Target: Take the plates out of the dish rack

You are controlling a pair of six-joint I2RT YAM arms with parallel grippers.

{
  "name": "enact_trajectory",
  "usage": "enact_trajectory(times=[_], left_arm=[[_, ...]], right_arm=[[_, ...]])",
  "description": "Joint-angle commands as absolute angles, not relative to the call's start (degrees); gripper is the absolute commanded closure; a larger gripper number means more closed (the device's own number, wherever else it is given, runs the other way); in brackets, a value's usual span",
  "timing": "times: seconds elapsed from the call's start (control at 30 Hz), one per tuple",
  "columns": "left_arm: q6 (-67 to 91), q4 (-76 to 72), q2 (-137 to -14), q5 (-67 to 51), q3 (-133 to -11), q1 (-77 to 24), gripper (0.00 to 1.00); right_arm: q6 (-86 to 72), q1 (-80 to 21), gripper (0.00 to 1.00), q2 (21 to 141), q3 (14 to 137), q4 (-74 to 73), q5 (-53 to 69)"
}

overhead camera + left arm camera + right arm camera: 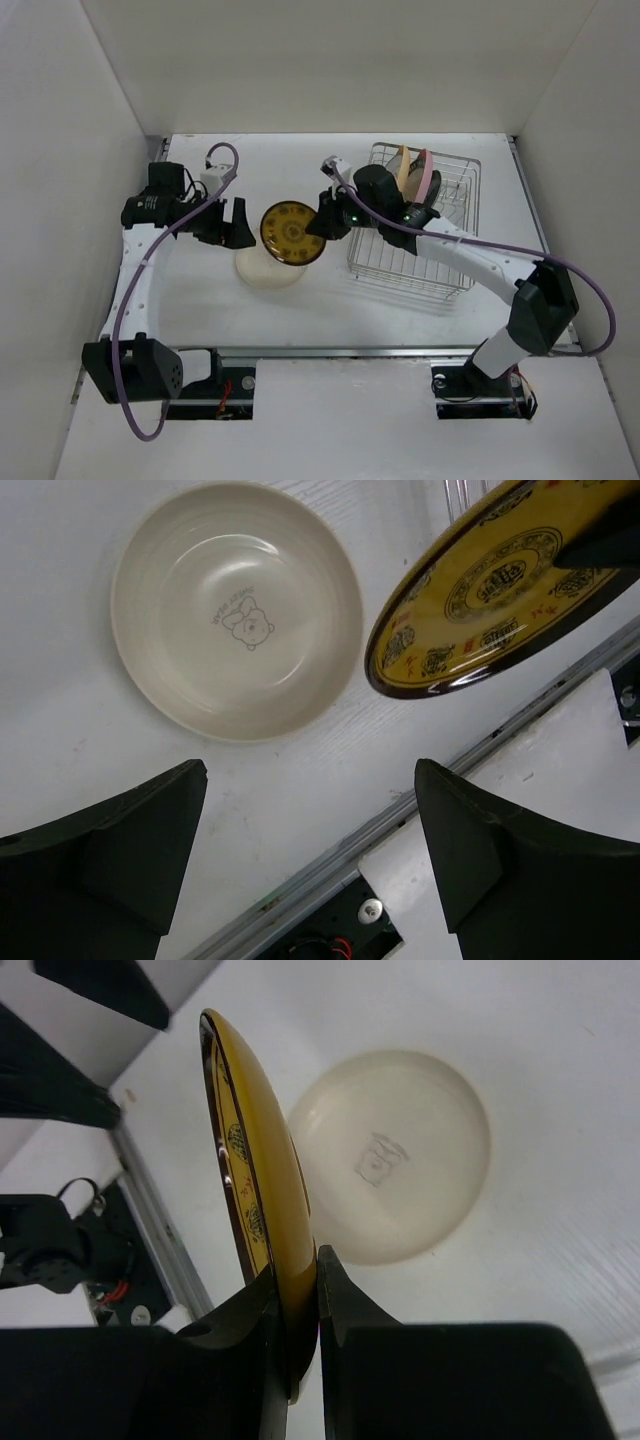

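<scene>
My right gripper (322, 218) is shut on the rim of a dark-yellow patterned plate (291, 233), holding it in the air over a cream plate (266, 268) that lies flat on the table. The right wrist view shows the yellow plate (262, 1200) edge-on between the jaws, with the cream plate (400, 1155) below. My left gripper (228, 222) is open and empty, just left of both plates. In the left wrist view the cream plate (237, 608) and yellow plate (490, 590) lie beyond its fingers. The wire dish rack (445, 265) at the right holds a cream plate (402, 168) and a pink plate (425, 177) upright.
White walls enclose the table on three sides. A metal rail (340, 351) runs along the near table edge between the arm bases. My right arm reaches across the front part of the rack.
</scene>
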State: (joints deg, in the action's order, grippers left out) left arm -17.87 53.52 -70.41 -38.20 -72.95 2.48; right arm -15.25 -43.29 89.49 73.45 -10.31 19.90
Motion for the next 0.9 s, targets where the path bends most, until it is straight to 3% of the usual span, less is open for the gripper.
enact_trajectory(times=[0.0,0.17,0.23,0.3,0.33,0.43,0.47,0.6,0.67,0.7,0.83,0.87], left_arm=[[-19.5,54.6,-72.5,-41.7,-72.0,2.6,0.18],[-20.0,55.8,-75.6,-45.7,-73.0,2.6,0.18],[-20.8,57.2,-75.6,-47.5,-73.0,2.6,0.25],[-21.6,57.9,-75.6,-48.1,-73.6,2.6,0.37],[-21.6,57.9,-75.6,-48.1,-73.6,2.6,0.57],[-22.7,58.5,-75.6,-47.5,-73.6,2.6,0.94],[-22.7,59.1,-75.6,-47.5,-73.6,2.6,1.0],[-22.7,59.7,-75.6,-47.5,-74.1,2.6,1.0],[-19.7,58.7,-75.6,-45.8,-74.1,2.6,1.0],[-18.6,57.4,-75.6,-44.9,-74.1,2.6,1.0],[-13.3,53.3,-75.6,-38.8,-74.1,2.6,1.0],[-12.1,52.3,-75.6,-36.3,-74.1,3.6,1.0]], right_arm=[[-16.6,-45.2,1.0,91.6,77.4,1.1,26.5],[-17.3,-47.8,1.0,95.6,79.7,2.2,27.2],[-17.3,-48.4,1.0,97.0,80.5,2.2,27.2],[-17.8,-49.0,1.0,97.6,81.0,2.8,28.5],[-17.8,-49.0,1.0,97.6,81.0,3.7,28.5],[-17.8,-49.0,1.0,97.6,81.0,3.7,27.9],[-17.8,-49.0,1.0,97.6,81.0,3.7,27.9],[-17.8,-49.0,1.0,97.6,82.2,2.6,26.6],[-17.8,-49.0,0.92,98.1,82.7,1.1,24.7],[-17.8,-49.0,0.79,98.1,83.2,-0.3,23.8],[-21.2,-49.0,0.43,98.1,85.1,-3.9,18.4],[-21.8,-48.5,0.39,97.6,85.1,-4.6,17.8]])
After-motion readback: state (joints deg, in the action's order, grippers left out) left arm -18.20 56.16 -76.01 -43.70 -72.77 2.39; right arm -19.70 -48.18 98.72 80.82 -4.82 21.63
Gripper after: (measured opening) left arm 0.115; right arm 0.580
